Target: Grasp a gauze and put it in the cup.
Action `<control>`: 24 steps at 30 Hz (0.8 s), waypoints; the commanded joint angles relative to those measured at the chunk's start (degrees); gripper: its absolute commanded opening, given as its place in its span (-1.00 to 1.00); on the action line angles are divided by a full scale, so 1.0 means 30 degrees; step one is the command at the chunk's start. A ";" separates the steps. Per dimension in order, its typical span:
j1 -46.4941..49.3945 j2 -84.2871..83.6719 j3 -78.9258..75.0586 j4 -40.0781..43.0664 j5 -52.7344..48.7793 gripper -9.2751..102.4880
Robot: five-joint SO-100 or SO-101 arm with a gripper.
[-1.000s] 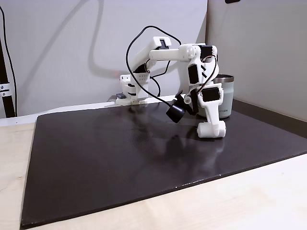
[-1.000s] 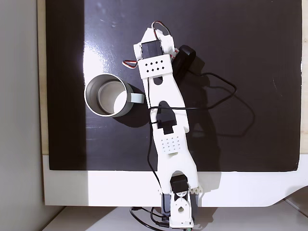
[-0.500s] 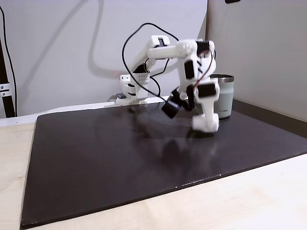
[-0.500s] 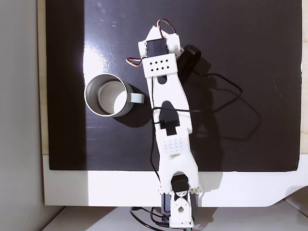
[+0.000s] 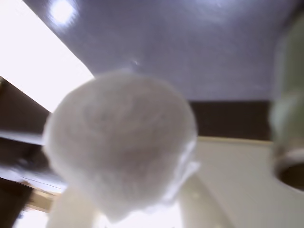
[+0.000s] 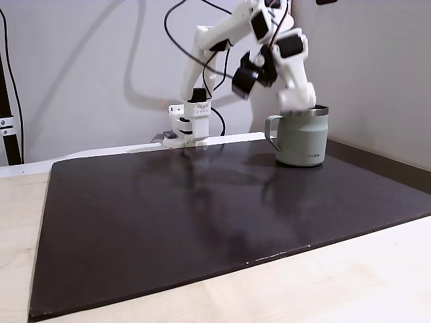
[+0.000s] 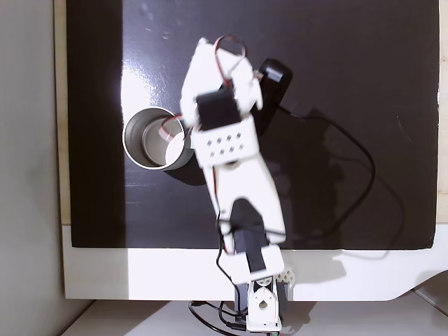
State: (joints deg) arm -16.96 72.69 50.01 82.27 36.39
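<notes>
Up off the dark mat comes the arm — gripper (image 6: pixel 296 102) now hovering over the cup (image 6: pixel 301 135). Fuzzy, rounded gauze (image 5: pixel 121 142) sits clamped in its fingers.

table (image 6: pixel 377 282) | black mat (image 6: pixel 168 215) on it | cup (image 6: pixel 301 138) on mat

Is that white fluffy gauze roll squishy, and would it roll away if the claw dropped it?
Probably squishy: the gauze looks fuzzy and soft-edged in the wrist view. It seems light, since the raised claw carries it near the cup. Being round, it might roll if dropped on the smooth dark mat.
</notes>
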 commanded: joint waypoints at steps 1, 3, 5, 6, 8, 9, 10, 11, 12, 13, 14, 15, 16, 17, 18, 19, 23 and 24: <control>-0.1670 0.2930 0.1055 0.0469 -0.0791 -0.83; -0.2637 0.3838 0.1904 0.0469 -0.1318 -0.83; -0.3545 0.4600 0.2666 0.0469 -0.1963 -0.83; -0.4014 0.4922 0.2988 0.0557 -0.2285 -0.83; -0.4863 0.5215 0.3340 0.1025 -0.2871 -0.83; -0.5244 0.5244 0.3398 0.1318 -0.3135 -0.83; -0.5566 0.5244 0.3457 0.1582 -0.3398 -0.83; -0.5830 0.5244 0.3604 0.1758 -0.3604 -0.83; -0.6006 0.5244 0.3867 0.1846 -0.3721 -0.83; -0.6094 0.5244 0.4102 0.1846 -0.3750 -0.83; -0.6152 0.5244 0.4336 0.1846 -0.3721 -0.83; -0.6182 0.5215 0.4570 0.1816 -0.3721 -0.83; -0.6240 0.5186 0.4775 0.1787 -0.3721 -0.83; -0.6270 0.5098 0.4893 0.1787 -0.3721 -0.83; -0.6357 0.4980 0.5010 0.1787 -0.3750 -0.83; -0.6416 0.4863 0.5068 0.1787 -0.3809 -0.83; -0.6680 0.4570 0.4951 0.1787 -0.3896 -0.83; -0.6768 0.4570 0.4951 0.1758 -0.3984 -0.83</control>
State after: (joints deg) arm -36.91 84.90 65.48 87.54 25.22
